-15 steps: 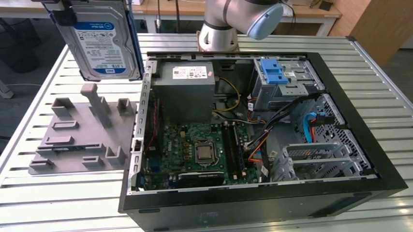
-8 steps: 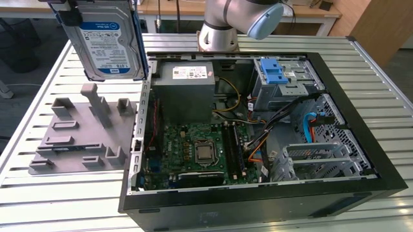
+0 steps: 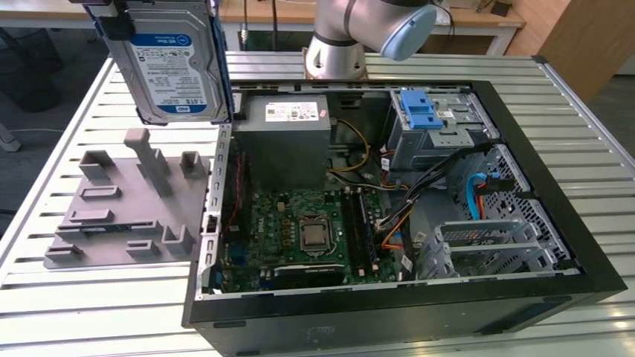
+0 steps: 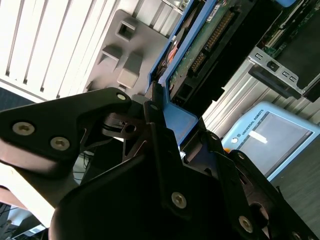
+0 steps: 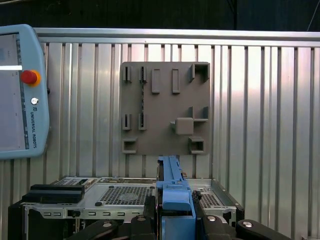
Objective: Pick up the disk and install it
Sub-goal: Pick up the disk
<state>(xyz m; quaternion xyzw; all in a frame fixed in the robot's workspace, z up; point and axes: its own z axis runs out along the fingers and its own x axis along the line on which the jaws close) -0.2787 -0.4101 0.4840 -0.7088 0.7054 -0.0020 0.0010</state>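
The disk [image 3: 171, 63] is held up by the gripper [image 5: 174, 202], which is closed tight on its blue rails, above the grey holder [image 3: 109, 216] beside the open computer case [image 3: 397, 309].

Our gripper is at the upper left of the exterior view; in the first wrist view our gripper [image 5: 175, 205] clamps the disk [image 5: 169, 172] edgewise.

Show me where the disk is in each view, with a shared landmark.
Exterior view: the disk upright, the exterior view's upper left, above the grey fixture plate.
Second wrist view: its board side, held by the gripper, beside the plate.
First wrist view: its blue rail edge-on, before the plate.
Landmark: that plate.
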